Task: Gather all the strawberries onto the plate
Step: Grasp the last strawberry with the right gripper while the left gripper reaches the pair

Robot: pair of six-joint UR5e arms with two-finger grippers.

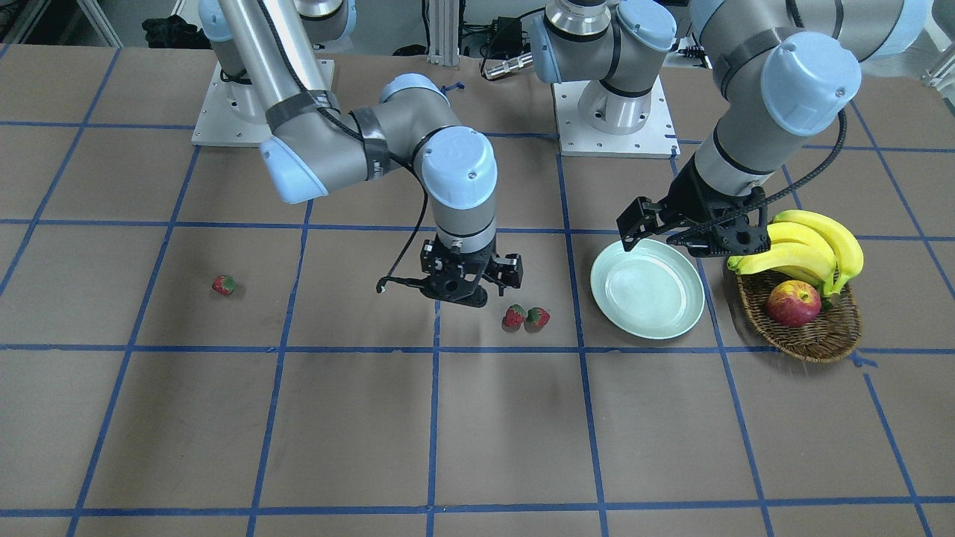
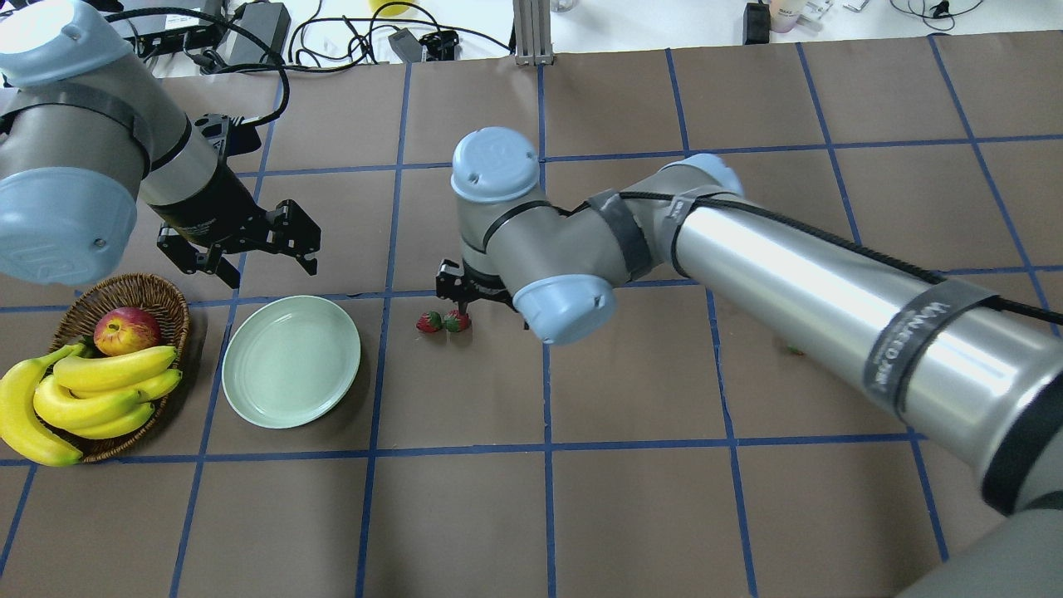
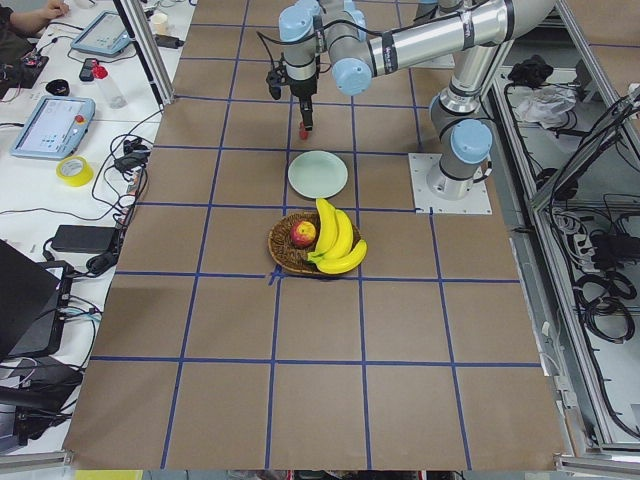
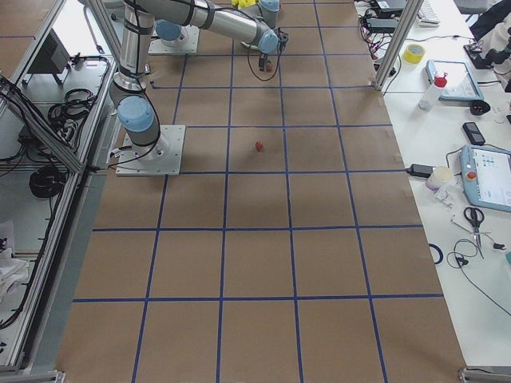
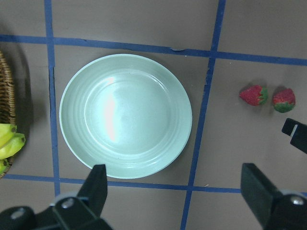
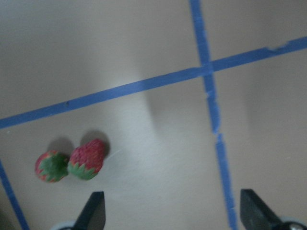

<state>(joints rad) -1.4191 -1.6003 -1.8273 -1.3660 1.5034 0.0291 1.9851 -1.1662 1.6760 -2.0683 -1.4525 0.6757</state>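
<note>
Seen from across the desk (image 1: 298, 418), the right gripper (image 1: 474, 289) hangs low with its jaws spread wide and nothing between them, just beside a pair of strawberries (image 1: 515, 317) that touch each other on the desk near the plate (image 1: 647, 291). The third strawberry (image 1: 223, 285) lies alone, well apart on the other side of that arm. The left gripper (image 1: 680, 237) hovers over the plate's far rim, also opened wide and empty, next to a basket (image 1: 813, 337) holding an apple (image 1: 793, 303) and bananas (image 1: 809, 250). From overhead, the plate is bare, and the pair sits between it and the right gripper. From the robot's left end, the far arm's gripper hangs right at the pair, beyond the plate. From the robot's right end, the third strawberry lies alone in a square near the right arm's base. The left wrist camera looks straight down on the bare plate, with the pair off to one side across a blue tape line (image 5: 204, 100). The right wrist camera shows the pair lying just outside the gap between its widely parted fingers (image 6: 94, 211).
</note>
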